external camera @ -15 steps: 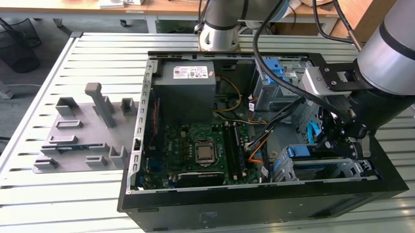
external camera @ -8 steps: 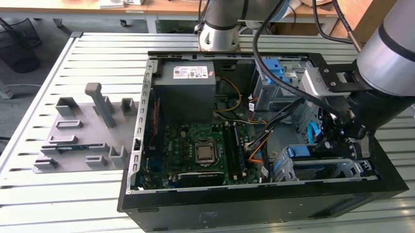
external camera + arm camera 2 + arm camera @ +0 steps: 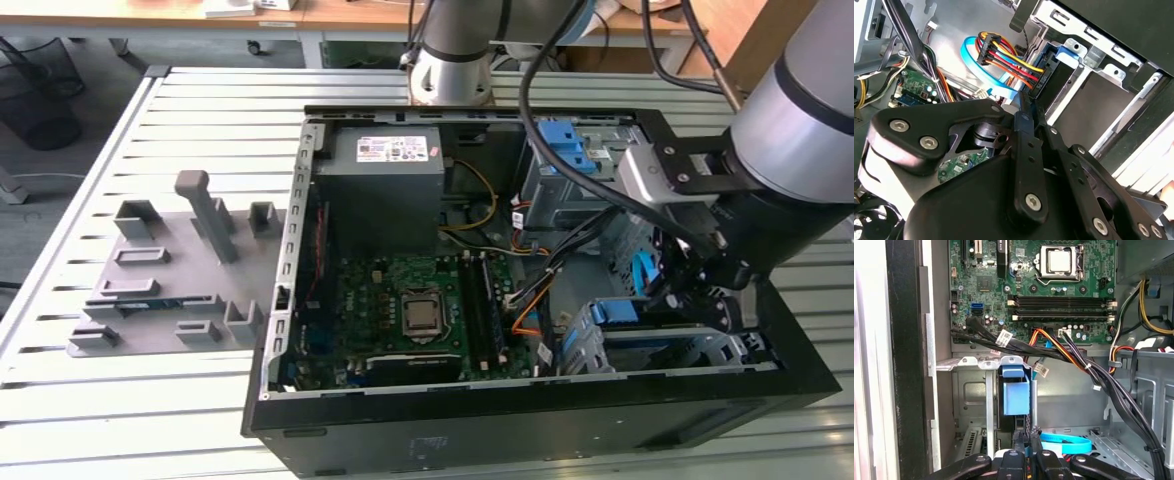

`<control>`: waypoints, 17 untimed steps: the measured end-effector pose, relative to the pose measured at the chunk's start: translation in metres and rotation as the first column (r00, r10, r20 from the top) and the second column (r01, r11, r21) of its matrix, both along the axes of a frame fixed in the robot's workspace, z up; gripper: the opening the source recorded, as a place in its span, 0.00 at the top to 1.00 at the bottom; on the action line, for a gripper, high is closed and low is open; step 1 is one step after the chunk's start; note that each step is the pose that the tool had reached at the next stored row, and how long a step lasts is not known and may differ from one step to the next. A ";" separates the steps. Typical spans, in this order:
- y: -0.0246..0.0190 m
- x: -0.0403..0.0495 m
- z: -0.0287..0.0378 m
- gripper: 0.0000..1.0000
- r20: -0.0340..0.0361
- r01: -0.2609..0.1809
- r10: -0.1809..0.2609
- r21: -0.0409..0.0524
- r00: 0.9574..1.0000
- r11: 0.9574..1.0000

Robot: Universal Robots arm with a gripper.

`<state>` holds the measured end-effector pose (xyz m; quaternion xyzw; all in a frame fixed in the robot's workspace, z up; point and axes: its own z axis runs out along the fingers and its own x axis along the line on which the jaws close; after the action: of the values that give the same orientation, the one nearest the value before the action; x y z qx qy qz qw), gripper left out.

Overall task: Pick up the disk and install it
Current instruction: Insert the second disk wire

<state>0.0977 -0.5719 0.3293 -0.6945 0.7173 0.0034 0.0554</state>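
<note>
1. Exterior view: I have the gripper (image 3: pixel 717 290) lowered inside the open computer case (image 3: pixel 400 425), at the drive cage (image 3: pixel 667 345) beside the motherboard (image 3: pixel 407 305).
2. The disk (image 3: pixel 1015 392) sits edge-on in that cage; I judge it seated, or nearly so.
3. It presents a blue plastic carrier (image 3: pixel 1066 52), with coloured cables (image 3: pixel 1009 60) at its connector end.
4. In both wrist views, the fingers (image 3: pixel 1026 447) stand close together; I cannot tell whether they grip anything.

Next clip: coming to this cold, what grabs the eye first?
The open computer case on the slatted table, its green motherboard exposed. The arm reaches down into the drive-bay corner at the exterior view's right, where the gripper sits by a blue bracket and a bundle of coloured cables.
</note>
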 end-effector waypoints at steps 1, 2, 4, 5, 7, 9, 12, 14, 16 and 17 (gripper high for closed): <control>0.0000 0.0000 -0.0004 0.84 0.000 0.000 0.000 0.000 1.000 1.000; -0.0001 0.0000 -0.0007 0.84 0.000 0.000 0.000 -0.001 1.000 1.000; -0.0001 0.0000 -0.0012 0.84 0.000 0.000 0.000 0.000 1.000 1.000; -0.0001 0.0000 -0.0015 0.84 0.000 0.000 0.000 0.000 1.000 1.000; -0.0001 0.0000 -0.0016 0.84 0.000 0.000 0.000 0.000 1.000 1.000; -0.0001 0.0000 -0.0016 0.84 0.000 0.000 0.000 0.000 1.000 1.000; 0.0000 0.0000 -0.0026 0.83 0.000 0.000 0.000 0.002 1.000 1.000; -0.0001 0.0000 -0.0023 0.77 0.000 0.000 0.000 0.001 1.000 1.000; -0.0001 0.0000 -0.0018 0.71 0.000 0.000 0.000 0.000 1.000 1.000; -0.0001 0.0000 -0.0018 0.71 0.000 0.000 0.000 0.000 1.000 1.000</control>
<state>0.0977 -0.5719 0.3275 -0.6945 0.7173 0.0033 0.0554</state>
